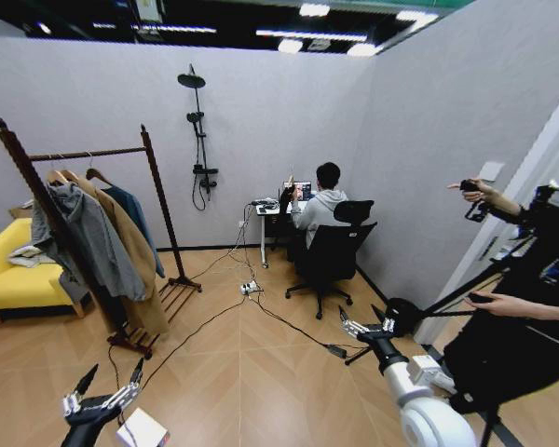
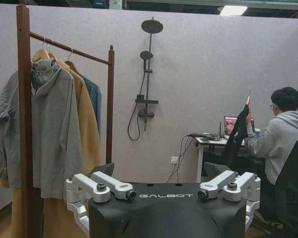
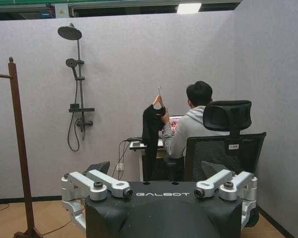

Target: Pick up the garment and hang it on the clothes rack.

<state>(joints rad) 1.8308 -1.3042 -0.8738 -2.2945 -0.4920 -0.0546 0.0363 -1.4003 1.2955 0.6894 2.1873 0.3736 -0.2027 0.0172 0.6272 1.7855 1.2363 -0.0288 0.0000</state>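
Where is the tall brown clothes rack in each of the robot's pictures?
Head view: the clothes rack stands on the left by the yellow sofa, coats hanging on it.
Left wrist view: it fills the left side, its near post closest.
Right wrist view: one post at the left edge.
Shared landmark: the black shower stand on the back wall.

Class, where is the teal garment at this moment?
In the head view the teal garment hangs on the clothes rack at the left of the room, at its far end behind the tan coat and near the rack's rear post.
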